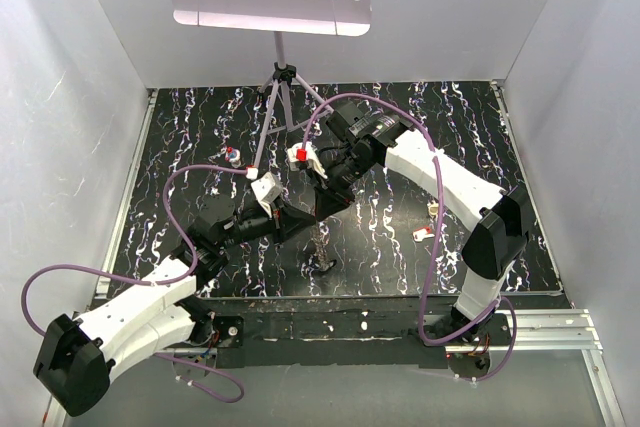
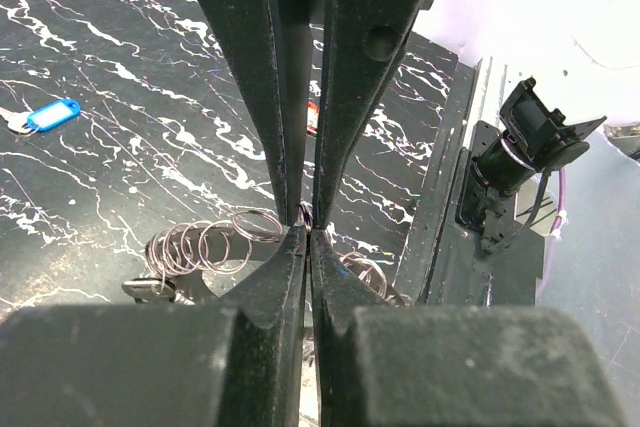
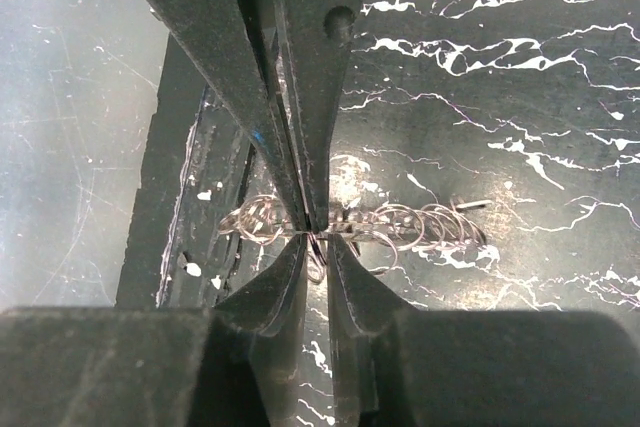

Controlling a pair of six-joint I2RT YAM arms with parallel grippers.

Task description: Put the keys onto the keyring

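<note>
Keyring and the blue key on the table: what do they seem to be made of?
The keyring looks like thin, bare grey metal wire, because its loops glint. The blue key seems to have a smooth plastic head, evenly coloured and slightly glossy, though that is only its look.

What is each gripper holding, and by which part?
Both are shut on the keyring, pinching its thin rim at the fingertips: left gripper, right gripper.
</note>
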